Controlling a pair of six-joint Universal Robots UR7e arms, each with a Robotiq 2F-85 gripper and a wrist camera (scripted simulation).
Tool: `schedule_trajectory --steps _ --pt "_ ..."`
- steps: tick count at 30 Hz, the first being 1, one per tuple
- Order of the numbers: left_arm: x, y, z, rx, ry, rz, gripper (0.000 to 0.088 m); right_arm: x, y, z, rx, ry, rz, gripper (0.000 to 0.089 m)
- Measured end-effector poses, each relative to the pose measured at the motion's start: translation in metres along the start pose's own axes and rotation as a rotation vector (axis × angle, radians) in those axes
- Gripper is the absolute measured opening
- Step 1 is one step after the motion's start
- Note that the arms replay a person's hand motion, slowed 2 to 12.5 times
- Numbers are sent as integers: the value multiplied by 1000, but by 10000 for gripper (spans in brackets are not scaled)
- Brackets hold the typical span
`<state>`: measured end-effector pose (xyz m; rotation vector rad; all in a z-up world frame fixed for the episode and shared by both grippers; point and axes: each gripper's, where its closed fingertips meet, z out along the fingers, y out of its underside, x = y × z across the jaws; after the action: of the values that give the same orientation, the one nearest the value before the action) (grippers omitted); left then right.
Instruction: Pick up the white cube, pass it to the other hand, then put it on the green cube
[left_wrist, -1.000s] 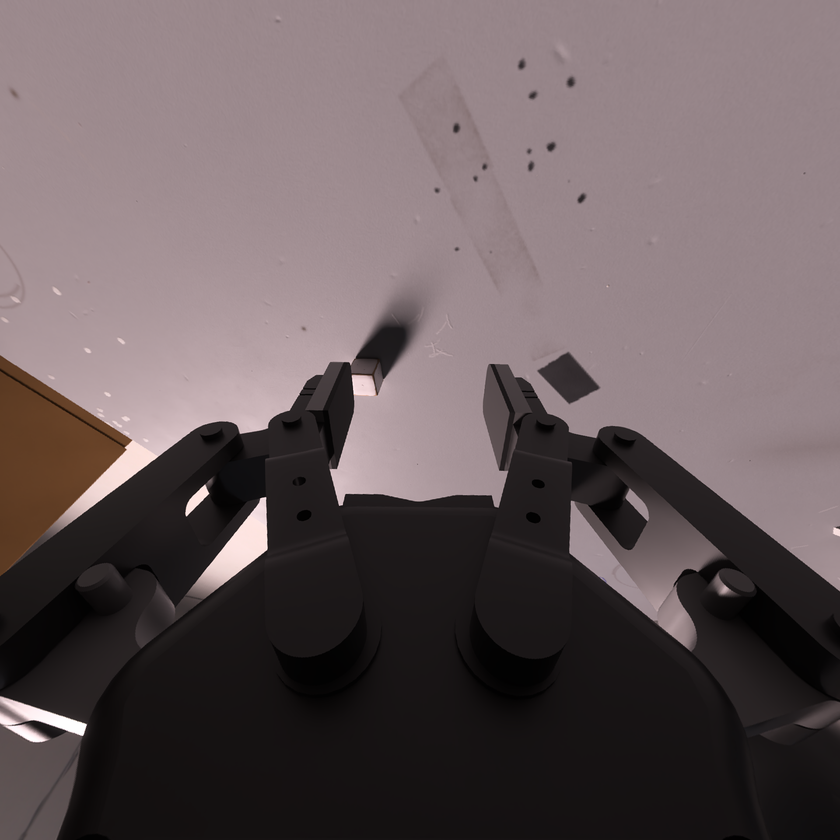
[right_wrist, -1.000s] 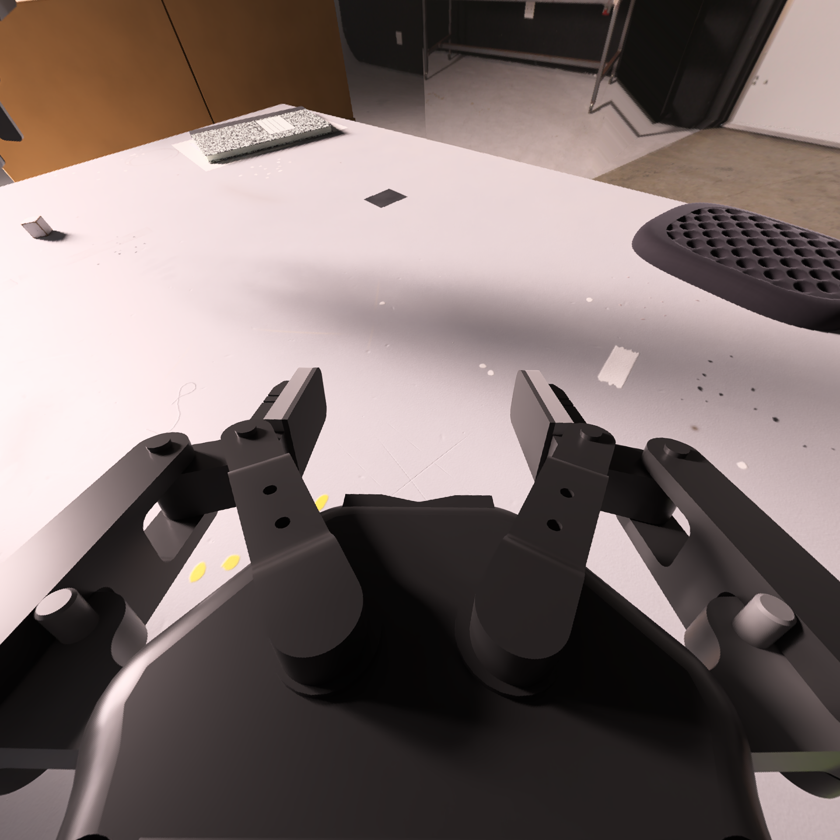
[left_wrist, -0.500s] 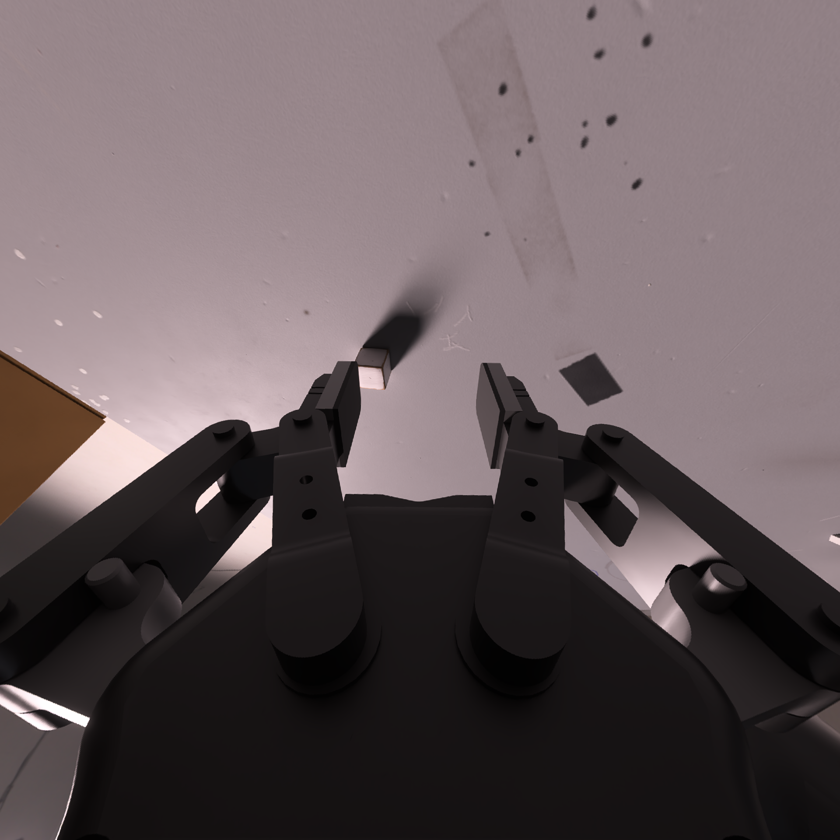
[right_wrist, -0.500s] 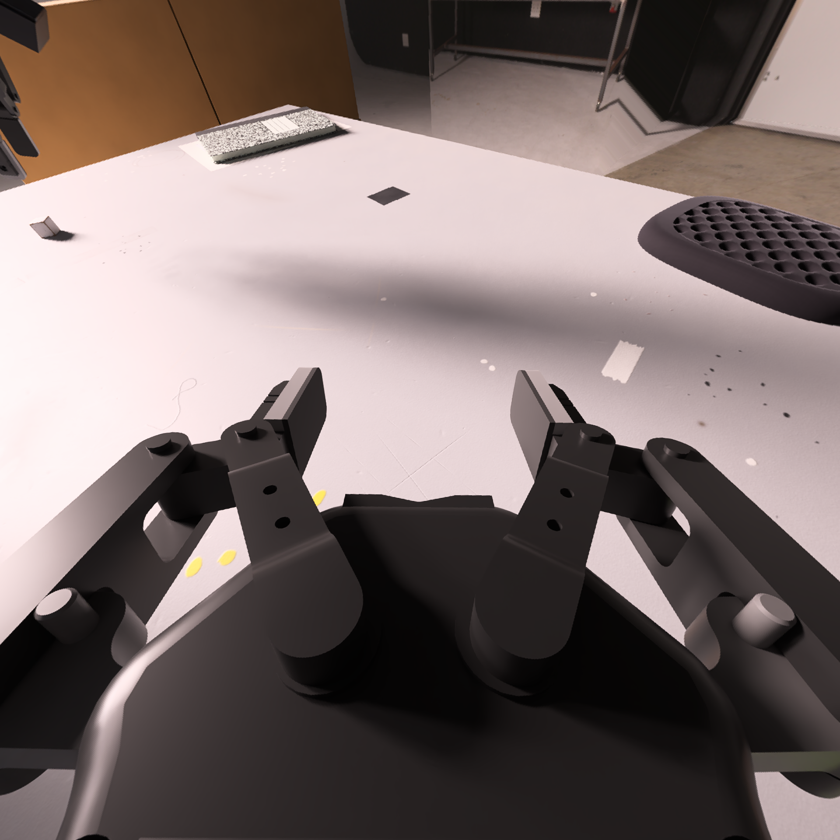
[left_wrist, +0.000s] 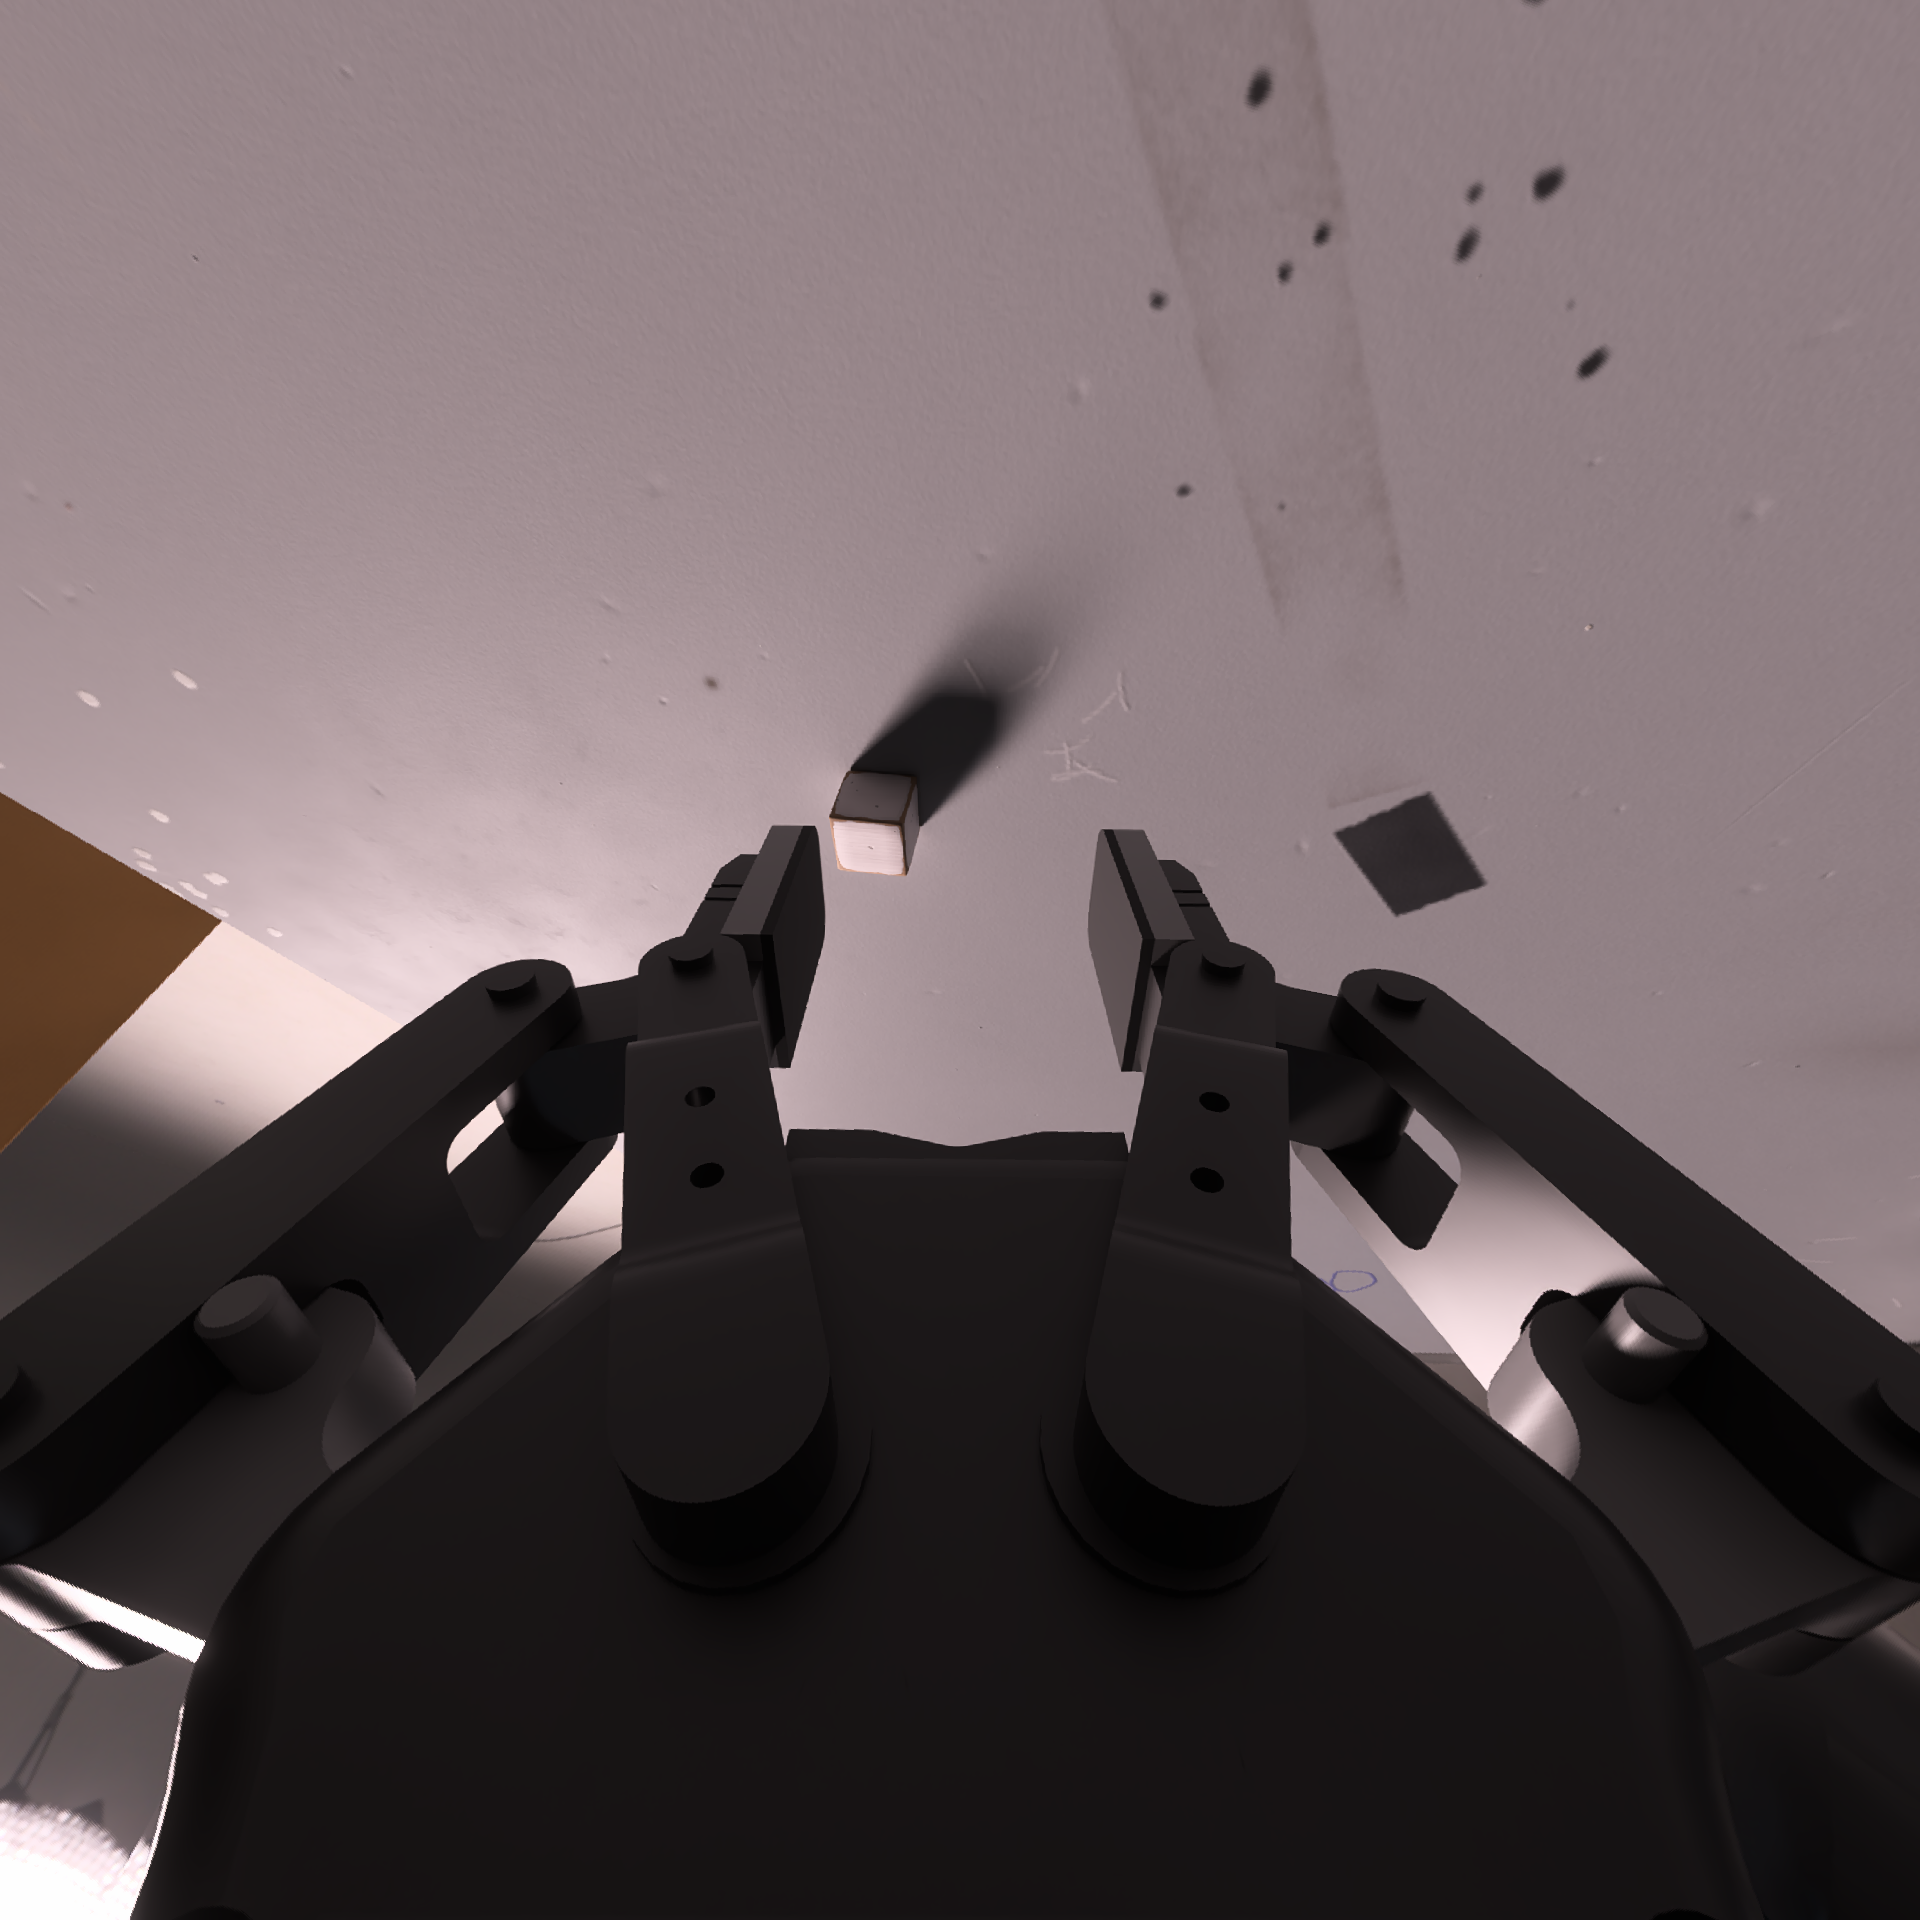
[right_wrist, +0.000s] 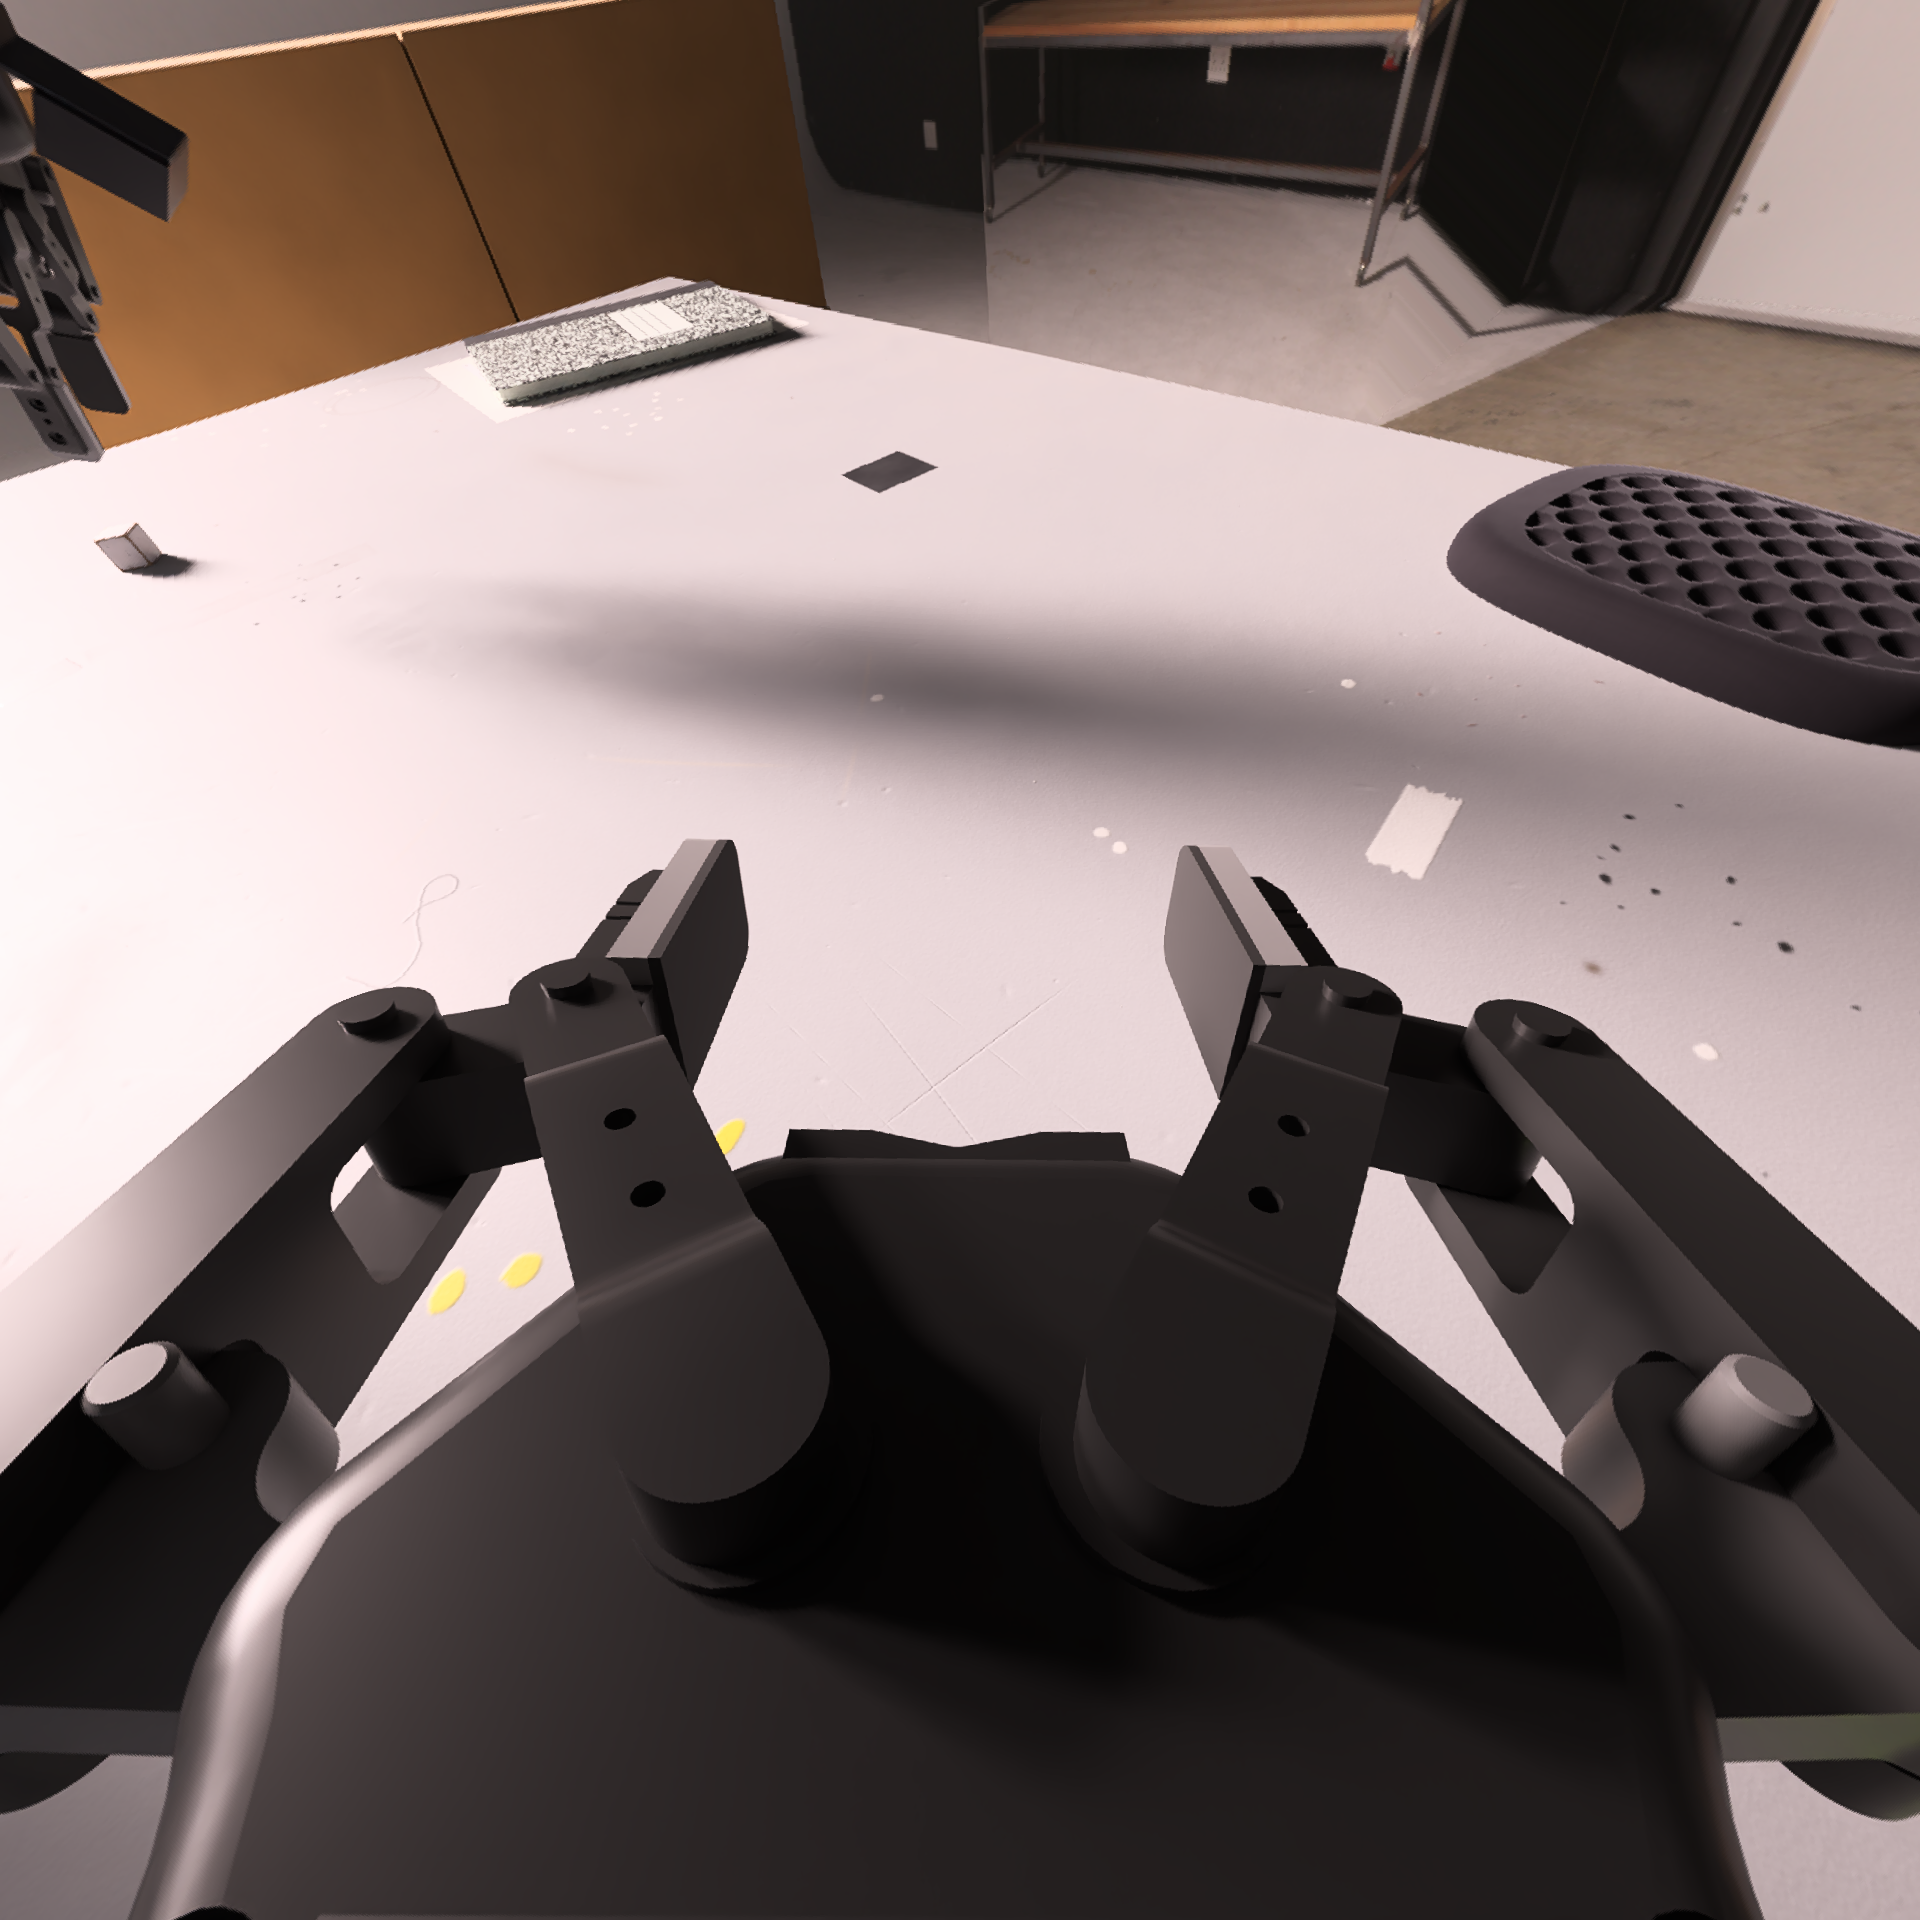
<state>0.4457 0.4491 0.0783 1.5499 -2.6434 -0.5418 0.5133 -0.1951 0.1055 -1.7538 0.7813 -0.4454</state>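
One white cube (left_wrist: 876, 840) sits on the pale table (left_wrist: 520, 416), small, bright near face, greyer top, thin orange-ish edges, dark shadow trailing far-right. Left gripper (left_wrist: 951, 914) hangs above w/ fingers spread, empty; cube lies just past the left fingertip, not touching. Right gripper (right_wrist: 954, 935) also spread, empty, over bare table; cube (right_wrist: 127, 549) far left there, well apart.
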Motion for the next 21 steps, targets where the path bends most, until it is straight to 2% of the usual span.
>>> schedule_trajectory --steps 21 --pt "-6 3 20 -95 15 22 560 0 -2 -4 17 -2 -6 704"
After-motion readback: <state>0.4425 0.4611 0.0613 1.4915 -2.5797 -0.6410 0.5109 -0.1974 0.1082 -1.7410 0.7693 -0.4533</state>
